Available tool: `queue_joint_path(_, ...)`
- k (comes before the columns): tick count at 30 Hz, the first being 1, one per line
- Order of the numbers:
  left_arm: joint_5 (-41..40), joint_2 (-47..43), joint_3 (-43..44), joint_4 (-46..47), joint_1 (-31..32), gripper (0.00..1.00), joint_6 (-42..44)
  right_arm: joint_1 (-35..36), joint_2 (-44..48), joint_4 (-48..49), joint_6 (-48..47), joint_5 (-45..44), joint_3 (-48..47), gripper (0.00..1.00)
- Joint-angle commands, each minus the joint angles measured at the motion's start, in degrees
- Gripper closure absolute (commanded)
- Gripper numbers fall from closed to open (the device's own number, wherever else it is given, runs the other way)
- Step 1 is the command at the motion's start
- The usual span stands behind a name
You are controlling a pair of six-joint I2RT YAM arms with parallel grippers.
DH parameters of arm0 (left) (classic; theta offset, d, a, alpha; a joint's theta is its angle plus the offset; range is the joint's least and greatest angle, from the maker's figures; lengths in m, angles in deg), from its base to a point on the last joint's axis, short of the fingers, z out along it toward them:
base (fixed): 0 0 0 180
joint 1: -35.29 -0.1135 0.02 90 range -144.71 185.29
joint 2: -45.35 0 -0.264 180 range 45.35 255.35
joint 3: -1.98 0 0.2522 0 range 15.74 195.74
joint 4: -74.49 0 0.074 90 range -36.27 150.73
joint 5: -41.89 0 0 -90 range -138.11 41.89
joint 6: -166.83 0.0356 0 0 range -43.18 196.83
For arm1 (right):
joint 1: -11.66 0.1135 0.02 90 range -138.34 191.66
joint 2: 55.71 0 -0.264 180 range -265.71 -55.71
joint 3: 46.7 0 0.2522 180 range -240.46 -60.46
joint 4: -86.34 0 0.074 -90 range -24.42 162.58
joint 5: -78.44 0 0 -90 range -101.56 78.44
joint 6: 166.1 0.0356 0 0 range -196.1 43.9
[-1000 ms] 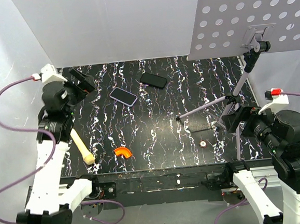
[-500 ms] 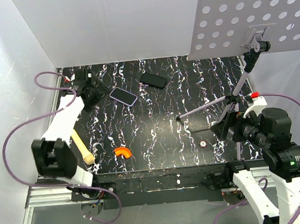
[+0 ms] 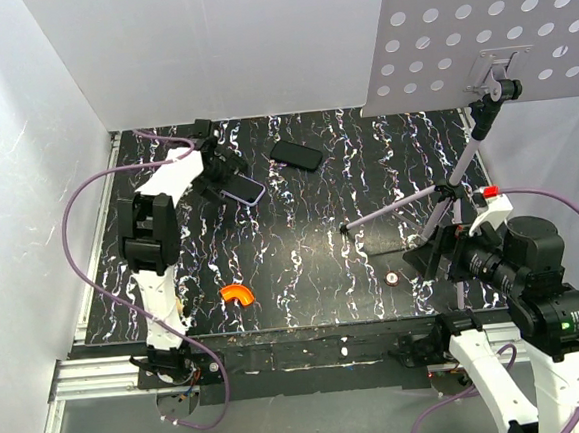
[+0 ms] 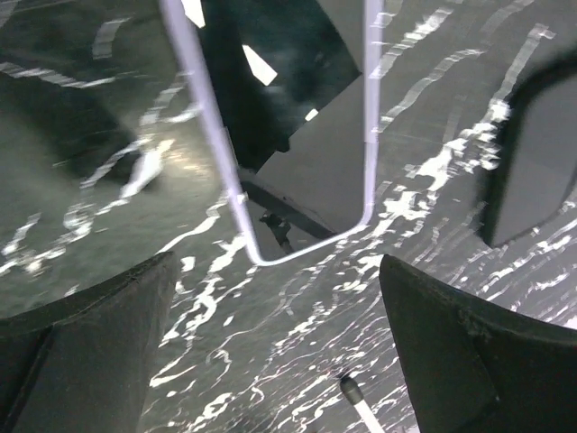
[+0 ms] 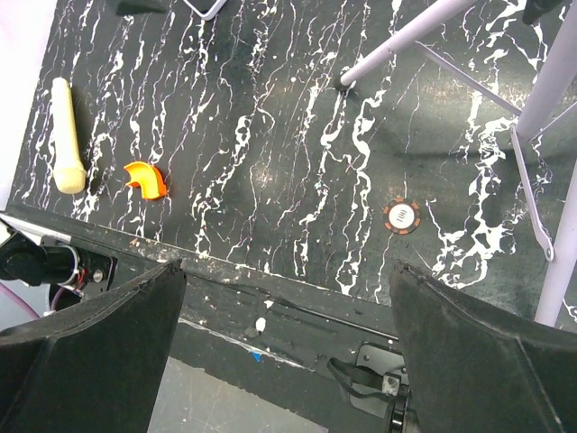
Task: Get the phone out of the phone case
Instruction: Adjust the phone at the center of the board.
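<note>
1. L gripper (image 4: 275,298): jaws spread wide and holding nothing, at the left end of the phone (image 3: 239,186). Wrist cam shows one short end of the phone btwn the two dark fingers (image 4: 81,352). Can't tell if they touch it.
2. Phone lies flat on the bench (image 3: 301,236), screen up, seated in the lavender case (image 4: 306,246), whose rim runs all round it. Not out yet.
3. Black slab (image 3: 296,156) (phone or case, can't tell) lies near the phone, on its right and toward the back wall, not touching.
4. Orange curved piece (image 3: 237,294) is well apart from the phone, toward the arm bases.
5. Wooden stick (image 5: 66,135) is also on the near side of the phone, left of the orange piece, mostly hidden by the L arm in top cam.
6. Round disc (image 3: 392,279) and stand legs (image 3: 438,195) are well right of the phone.
7. R gripper (image 5: 288,271): jaws wide apart, empty, far from the phone, above the near bench edge by the disc.
</note>
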Motion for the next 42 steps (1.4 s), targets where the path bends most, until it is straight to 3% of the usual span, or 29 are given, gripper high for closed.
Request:
queue_joint_path(1,-1.0,0.0,5.7,7.7,3.7,0.11,-0.6,0.3,1.8,0.7,0.5,-0.3,0.9,0.00)
queue_joint_path(3,2.5,2.2,5.6,12.8,4.2,0.30,-1.3,0.4,2.1,0.2,0.9,-0.3,0.8,0.00)
queue_joint_path(4,3.9,3.3,6.1,14.0,4.3,0.34,-2.2,0.3,2.0,0.0,1.1,-0.4,0.6,0.00)
queue_joint_path(13,3.3,13.9,16.2,13.6,4.9,0.39,-3.0,0.3,3.6,-2.2,1.5,-2.6,-2.1,0.00)
queue_joint_path(23,1.6,16.9,17.7,7.5,5.3,0.30,4.9,0.3,4.3,-3.2,1.9,-3.2,-3.0,0.00)
queue_joint_path(29,-8.7,7.3,9.1,4.1,5.6,0.27,13.6,0.3,4.5,-2.7,2.3,-2.8,-2.0,0.00)
queue_joint_path(33,-10.6,2.1,4.7,4.0,5.6,0.24,20.6,0.3,4.5,-1.7,2.7,-2.1,-1.1,0.00)
queue_joint_path(36,-10.0,-2.7,2.1,6.0,5.6,0.15,26.3,0.3,4.2,-1.1,2.8,-1.6,-0.4,0.00)
queue_joint_path(38,-7.4,-6.0,0.4,8.4,5.6,0.02,31.1,0.3,4.1,-0.9,2.9,-1.5,0.0,0.00)
queue_joint_path(42,-4.3,-10.0,-1.1,9.4,5.6,0.02,43.2,0.3,4.4,-1.0,3.1,-1.5,0.5,0.00)
